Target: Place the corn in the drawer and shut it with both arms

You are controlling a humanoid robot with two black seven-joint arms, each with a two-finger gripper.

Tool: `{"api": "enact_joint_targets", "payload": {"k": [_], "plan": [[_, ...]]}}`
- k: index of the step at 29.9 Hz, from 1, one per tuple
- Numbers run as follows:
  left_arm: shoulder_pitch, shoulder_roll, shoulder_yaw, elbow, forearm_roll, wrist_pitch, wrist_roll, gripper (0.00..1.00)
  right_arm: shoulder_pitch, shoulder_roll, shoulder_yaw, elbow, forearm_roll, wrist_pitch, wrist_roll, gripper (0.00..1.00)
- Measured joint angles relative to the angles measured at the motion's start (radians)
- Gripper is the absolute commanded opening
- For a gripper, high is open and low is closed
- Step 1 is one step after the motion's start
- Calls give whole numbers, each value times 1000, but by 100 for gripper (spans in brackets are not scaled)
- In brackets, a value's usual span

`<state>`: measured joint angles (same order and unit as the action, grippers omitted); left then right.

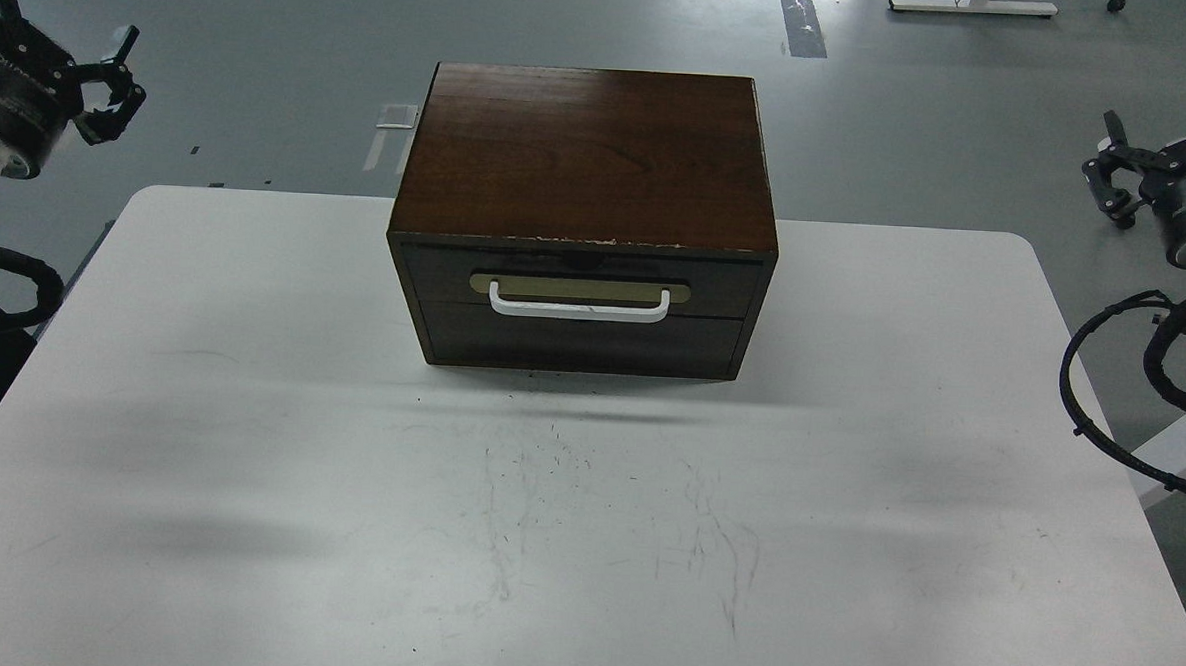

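Left gripper (113, 87) up at the far left edge, off the table (201, 376), fingers spread, holding nothing. Wooden cabinet (589, 153) sits centre-back on the white table, chipped along its front top edge. Drawer (580, 277) is pushed in flush, white bar handle (579, 307) on a beige plate; plain panel (581, 340) below it. Corn not visible anywhere. Right gripper (1115, 176) at the far right edge, also off the table, fingers parted, empty. Scuff marks on the tabletop near me.
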<state>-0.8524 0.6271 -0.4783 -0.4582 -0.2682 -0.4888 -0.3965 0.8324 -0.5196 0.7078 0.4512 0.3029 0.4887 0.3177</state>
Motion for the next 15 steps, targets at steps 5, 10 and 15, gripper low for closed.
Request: {"api": "enact_joint_targets", "payload": {"k": [5,10,15], "plan": [[46,-61,-43,58,-4,0,26,98,19,-2,0,0,-1,0,0,100],[60,-72,-47,63,-4,0,23,98,20,-1,5,-21,0,0,3,100],[67,-66,-46,69,-2,0,24,98,15,31,26,-50,2,0,7,100]]}}
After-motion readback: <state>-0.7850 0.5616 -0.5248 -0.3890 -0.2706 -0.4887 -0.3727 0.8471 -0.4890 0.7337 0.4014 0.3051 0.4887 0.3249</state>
